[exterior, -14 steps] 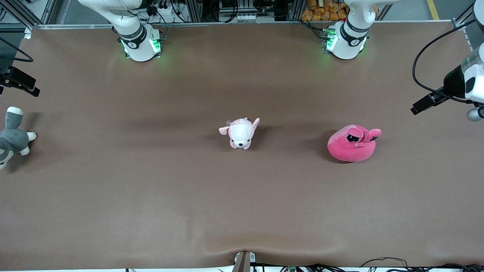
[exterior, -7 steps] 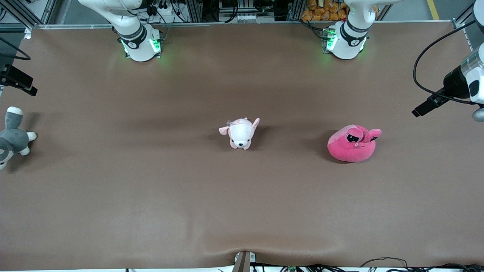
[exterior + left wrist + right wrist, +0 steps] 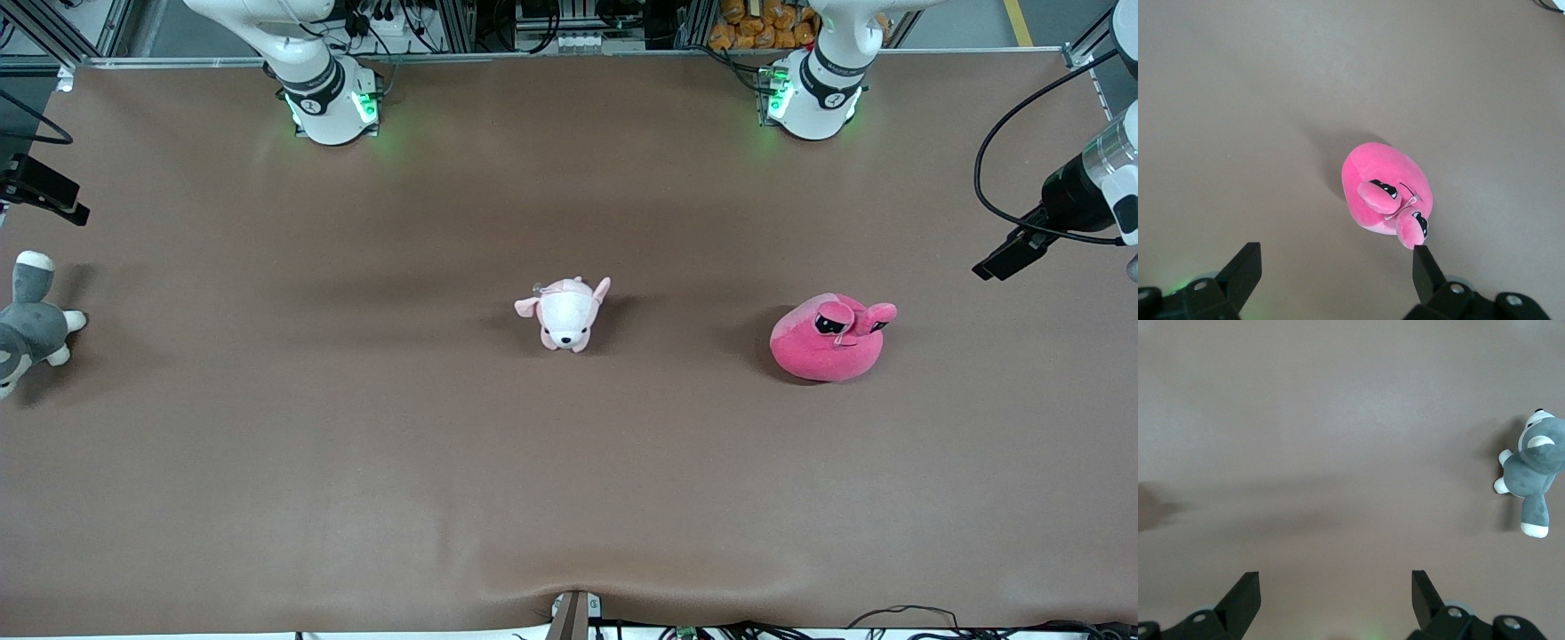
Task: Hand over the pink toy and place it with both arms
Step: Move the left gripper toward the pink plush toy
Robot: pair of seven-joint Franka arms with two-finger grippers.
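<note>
Left gripper (image 3: 1331,263): fingers (image 3: 1241,267) spread wide, holding nothing, up in the air over the worktop (image 3: 569,462) at the left arm's end. Pink toy (image 3: 1386,190) seen from that wrist camera between the two fingers' lines but clear of both tips, resting on the brown surface below, one eye stalk close to one fingertip in the picture yet not touched. The black gripper fingers and white parts of this arm at the edge of the front view, high and to the side of the toy.

Right gripper (image 3: 1331,583): fingers (image 3: 1243,587) likewise wide apart, empty, hanging over bare worktop at the right arm's end. Grey-and-white plush animal (image 3: 1531,473) lying on its side off to one edge of that wrist view, well apart from the fingers.

On the worktop: pink toy (image 3: 831,338) sitting upright, face turned up, toward the left arm's end. Small pale puppy plush (image 3: 566,313) standing near the middle, well apart from the pink toy. Grey plush at the right arm's end, partly cut off by the frame.
</note>
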